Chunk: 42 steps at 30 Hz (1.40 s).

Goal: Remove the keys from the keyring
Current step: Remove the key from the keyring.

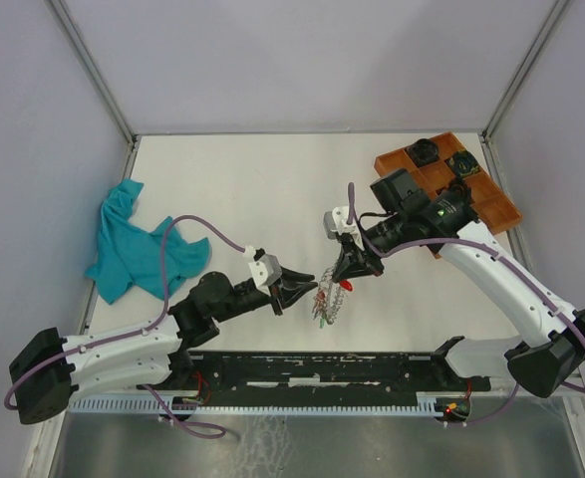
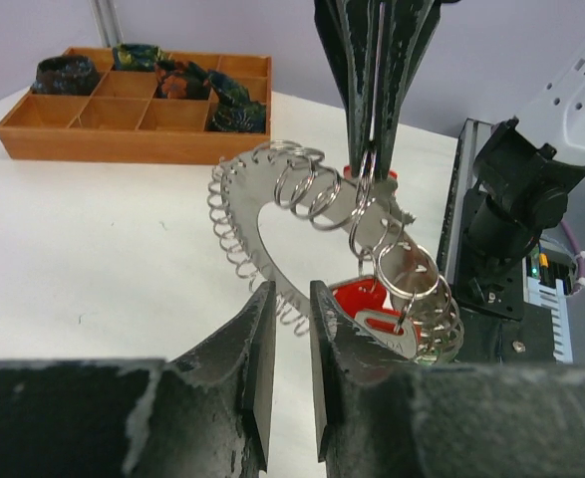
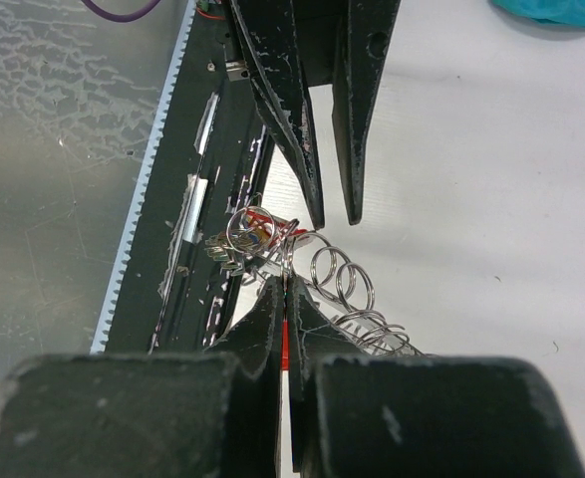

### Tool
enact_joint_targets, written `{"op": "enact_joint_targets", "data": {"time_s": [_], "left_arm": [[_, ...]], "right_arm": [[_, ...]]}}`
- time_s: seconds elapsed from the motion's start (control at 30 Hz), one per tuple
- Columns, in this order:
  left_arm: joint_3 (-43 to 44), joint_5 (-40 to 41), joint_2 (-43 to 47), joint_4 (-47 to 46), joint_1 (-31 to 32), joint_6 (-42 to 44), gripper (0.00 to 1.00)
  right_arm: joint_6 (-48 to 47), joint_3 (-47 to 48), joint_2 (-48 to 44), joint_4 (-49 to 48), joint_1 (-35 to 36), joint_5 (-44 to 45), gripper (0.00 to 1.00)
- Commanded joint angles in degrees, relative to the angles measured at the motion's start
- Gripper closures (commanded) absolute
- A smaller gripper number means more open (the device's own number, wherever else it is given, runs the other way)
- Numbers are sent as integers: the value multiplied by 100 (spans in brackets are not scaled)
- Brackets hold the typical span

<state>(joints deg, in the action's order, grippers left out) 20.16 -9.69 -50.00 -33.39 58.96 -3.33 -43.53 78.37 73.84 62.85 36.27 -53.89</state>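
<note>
Pinching one wire loop at the top of the keyring (image 2: 272,194) with the right gripper (image 2: 369,167), jaws pressed flat together on that loop. Holding the ring up over the near middle of the table (image 1: 252,179), just far of the black rail (image 1: 322,368) running between the arm bases. Dangling the keys (image 2: 377,329) in a bunch from the ring's lower coils, a red tag (image 2: 357,294) showing among the silver blades. Pointing the left gripper (image 2: 292,294) at the ring from the left, jaws standing a little apart and clamping nothing, tips sitting just beside the ring's bristly lower edge; touching it or not, impossible to tell. Facing the right gripper closely across the ring, black fingers of both nearly meeting in the wrist views. Sharing the table with a teal cloth (image 1: 133,244) crumpled at the left and a wooden compartment tray (image 1: 451,184) at the far right, dark objects lying in several of its cells.
</note>
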Motion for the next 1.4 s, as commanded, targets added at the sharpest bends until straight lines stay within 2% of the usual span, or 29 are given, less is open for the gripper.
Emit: {"op": "enact_joint_targets", "data": {"time_s": [0.0,0.2,0.47,0.7,0.9,1.13,1.23,1.33,1.37], "left_arm": [[12,-370,-185,-996,2,215,73],[-13,-853,-423,-1572,2,6,74],[-51,-1025,-372,-1963,9,-183,73],[-106,-547,-282,-2078,4,-386,67],[-218,-258,-229,-2206,12,-667,75],[-515,-359,-33,-2061,11,-436,76],[-598,-345,117,-2016,46,-186,73],[-539,-126,104,-2019,123,72,61],[-532,-51,86,-2080,165,160,60]], "right_arm": [[-165,5,-202,-53,47,-359,99],[-164,-10,-201,-54,49,-379,99],[-165,-24,-194,-45,53,-402,99],[-178,-24,-182,-12,48,-447,99],[-184,-19,-185,-10,52,-443,99],[-173,30,-221,43,47,-636,99],[-215,29,-219,94,54,-709,99],[-281,25,-191,147,47,-729,99],[-294,21,-187,148,48,-728,99]]}}
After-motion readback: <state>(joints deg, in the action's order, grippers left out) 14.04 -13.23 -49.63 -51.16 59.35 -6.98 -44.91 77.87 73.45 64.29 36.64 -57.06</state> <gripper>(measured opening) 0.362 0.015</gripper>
